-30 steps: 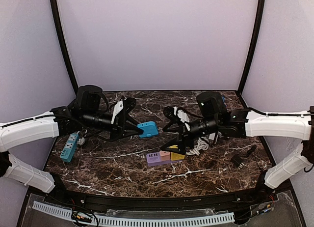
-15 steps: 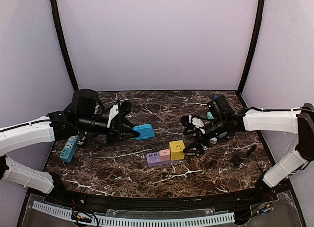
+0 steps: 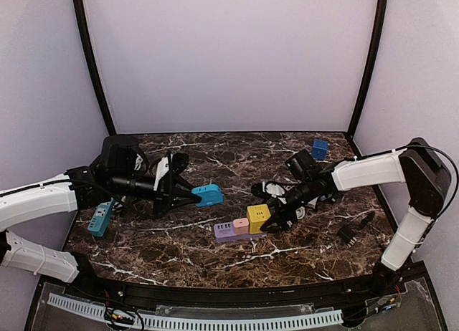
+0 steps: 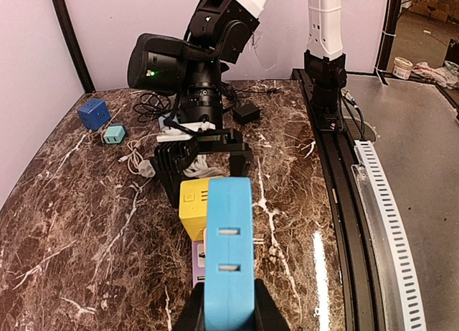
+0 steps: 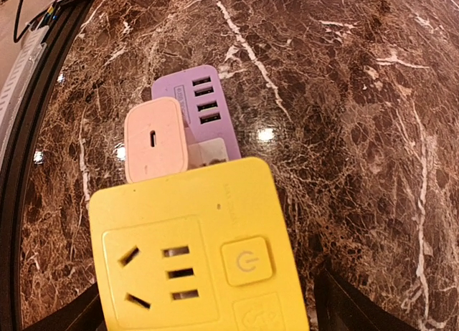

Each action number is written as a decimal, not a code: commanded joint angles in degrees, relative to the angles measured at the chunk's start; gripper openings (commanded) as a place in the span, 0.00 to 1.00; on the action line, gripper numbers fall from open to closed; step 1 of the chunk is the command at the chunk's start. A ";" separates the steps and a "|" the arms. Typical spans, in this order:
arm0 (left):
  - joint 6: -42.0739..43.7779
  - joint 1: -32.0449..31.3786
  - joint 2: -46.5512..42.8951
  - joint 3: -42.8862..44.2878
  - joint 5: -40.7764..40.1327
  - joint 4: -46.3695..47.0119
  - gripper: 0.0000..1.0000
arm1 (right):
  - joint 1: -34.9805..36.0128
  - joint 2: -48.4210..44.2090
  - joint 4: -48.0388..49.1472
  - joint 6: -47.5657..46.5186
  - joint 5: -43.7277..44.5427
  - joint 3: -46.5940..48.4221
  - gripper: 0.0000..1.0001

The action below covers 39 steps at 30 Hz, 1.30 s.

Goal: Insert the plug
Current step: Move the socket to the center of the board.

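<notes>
The left gripper (image 3: pixel 193 196), left of centre in the overhead view, is pinched tight on a light-blue rectangular plastic plug block (image 3: pixel 209 195) and holds it clear above the dark marble table (image 3: pixel 215 263). Its slotted face fills the lower middle of the left wrist view.

The right gripper (image 3: pixel 275 216) is right of centre. Its jaws are spread wide, straddling a yellow plastic socket cube (image 3: pixel 257 216) that sits on a flat purple USB hub. Its fingers (image 5: pixel 358 306) do not yet press the cube's sides.

A small pink charger (image 3: pixel 241 223) touches the cube's left side, atop the same hub (image 3: pixel 226 231).
</notes>
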 commanded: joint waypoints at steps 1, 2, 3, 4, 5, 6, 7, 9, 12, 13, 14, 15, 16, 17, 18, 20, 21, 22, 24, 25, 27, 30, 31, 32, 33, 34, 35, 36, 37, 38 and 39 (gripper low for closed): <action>0.92 -0.20 -1.78 -1.29 0.13 1.09 0.01 | 3.27 1.18 2.93 0.98 0.89 1.23 0.85; 0.98 -0.22 -1.84 -1.31 0.13 1.07 0.01 | 4.07 1.42 3.16 1.48 0.87 1.26 0.83; 0.98 -0.26 -1.81 -1.37 0.13 1.09 0.01 | 4.74 1.69 3.61 2.29 0.77 1.29 0.80; 0.98 -0.25 -1.81 -1.43 0.16 1.18 0.01 | 5.47 1.91 4.50 3.26 0.54 1.25 0.76; 0.98 -0.22 -1.80 -1.59 0.19 1.24 0.01 | 6.22 2.21 5.47 4.40 0.46 1.12 0.70; 1.00 -0.19 -1.76 -1.68 0.28 1.33 0.01 | 6.92 2.48 6.47 5.81 0.57 0.89 0.63; 1.03 -0.21 -1.70 -1.81 0.29 1.40 0.01 | 7.72 2.87 7.69 7.01 1.00 0.76 0.58; 1.00 -0.24 -1.61 -1.91 0.45 1.62 0.01 | 9.45 3.67 9.88 8.98 2.57 0.79 0.53; 1.10 -0.24 -1.41 -1.81 0.52 1.74 0.01 | 12.26 5.52 12.66 12.03 4.90 2.00 0.48; 1.13 -0.24 -1.35 -1.78 0.45 1.72 0.01 | 13.29 6.26 12.91 12.94 5.67 2.70 0.47; 1.25 -0.20 -1.36 -1.77 0.42 1.68 0.01 | 14.50 7.09 14.20 13.50 6.25 3.46 0.47; 1.29 -0.17 -1.29 -1.83 0.43 1.59 0.01 | 15.50 7.85 15.17 14.07 6.94 4.19 0.47; 1.45 -0.21 -1.24 -1.84 0.41 1.57 0.01 | 16.61 8.50 15.81 14.40 7.94 4.87 0.47; 1.52 -0.19 -1.20 -1.96 0.40 1.50 0.01 | 17.66 9.22 16.25 14.64 9.21 5.67 0.47; 1.68 -0.22 -1.15 -2.14 0.40 1.40 0.01 | 18.43 9.88 16.66 14.86 10.59 6.34 0.48; 2.04 -0.16 -1.10 -2.38 0.46 0.87 0.01 | 19.33 10.53 16.83 15.20 12.04 7.30 0.57; 2.17 -0.18 -1.10 -2.43 0.50 0.35 0.01 | 19.49 10.16 16.82 15.53 11.60 7.47 0.65; 2.35 -0.23 -1.10 -2.46 0.49 0.03 0.01 | 19.51 9.38 16.82 15.83 10.88 7.31 0.74; 2.66 -0.24 -1.22 -2.47 0.41 -1.06 0.01 | 19.40 6.68 16.92 15.73 9.79 6.21 0.95; 2.87 -0.24 -1.25 -2.47 0.44 -1.71 0.01 | 19.38 4.65 17.24 15.67 9.64 5.34 0.98; 3.37 -0.24 -1.27 -2.59 0.67 -2.40 0.01 | 19.05 0.10 17.82 15.49 9.20 3.51 0.98; 3.85 -0.28 -1.02 -2.82 1.50 -2.91 0.01 | 17.77 -8.12 19.17 15.30 8.47 0.05 0.99; 3.87 -0.31 -0.97 -2.77 1.84 -3.10 0.01 | 17.17 -10.90 19.71 15.48 8.20 -1.10 0.99; 3.87 -0.33 -0.83 -2.72 2.04 -3.19 0.01 | 16.40 -13.50 20.46 15.88 7.84 -2.39 0.99; 4.03 -0.33 -0.74 -2.64 2.37 -3.52 0.01 | 15.80 -15.92 21.21 16.28 7.40 -3.55 0.99; 4.13 -0.33 -0.50 -2.45 2.65 -3.61 0.01 | 15.31 -17.66 21.62 16.18 6.98 -4.37 0.99; 4.20 -0.33 -0.36 -2.33 2.75 -3.82 0.01 | 15.19 -19.01 21.43 15.61 6.95 -5.00 0.99; 4.17 -0.40 -0.08 -2.13 2.79 -3.86 0.01 | 15.18 -19.75 20.41 14.82 7.10 -4.89 0.99; 3.95 -0.37 -0.02 -2.08 2.78 -3.82 0.01 | 15.14 -20.05 18.98 14.42 7.79 -4.62 0.99; 3.74 -0.38 0.09 -1.87 2.73 -3.59 0.01 | 15.02 -20.22 17.92 14.27 8.76 -4.41 0.99; 3.45 -0.40 0.11 -1.77 2.66 -3.56 0.01 | 15.00 -20.40 17.31 14.27 9.69 -4.37 0.99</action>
